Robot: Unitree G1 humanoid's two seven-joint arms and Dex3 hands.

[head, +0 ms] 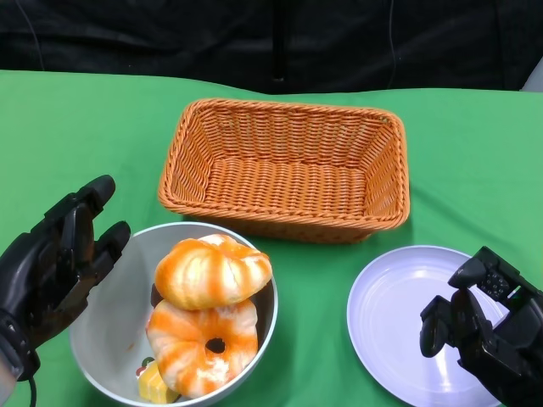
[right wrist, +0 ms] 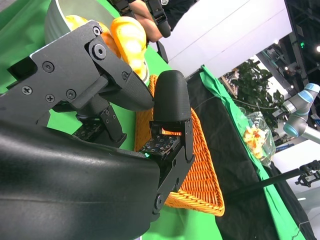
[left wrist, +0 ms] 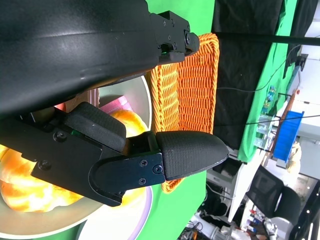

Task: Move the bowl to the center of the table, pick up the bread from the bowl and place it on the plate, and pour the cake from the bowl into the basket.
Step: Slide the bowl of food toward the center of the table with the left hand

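Observation:
A grey bowl (head: 102, 335) stands at the table's near left. It holds two orange-and-white ring breads (head: 212, 270), one stacked on the other, and a small yellow cake piece (head: 156, 386) at its near rim. My left hand (head: 55, 263) stands just outside the bowl's left rim with fingers apart and nothing in it. My right hand (head: 488, 326) hovers over the right part of the pale lilac plate (head: 399, 318), fingers bent and empty. The right wrist view shows the right hand (right wrist: 100, 100), the bread (right wrist: 130, 35) and the bowl (right wrist: 65, 12).
An orange wicker basket (head: 284, 170) sits empty behind the bowl and plate, and also shows in the wrist views as the basket (right wrist: 200, 175) and the basket (left wrist: 190, 85). Green cloth covers the table (head: 76, 136). A black backdrop runs along the far edge.

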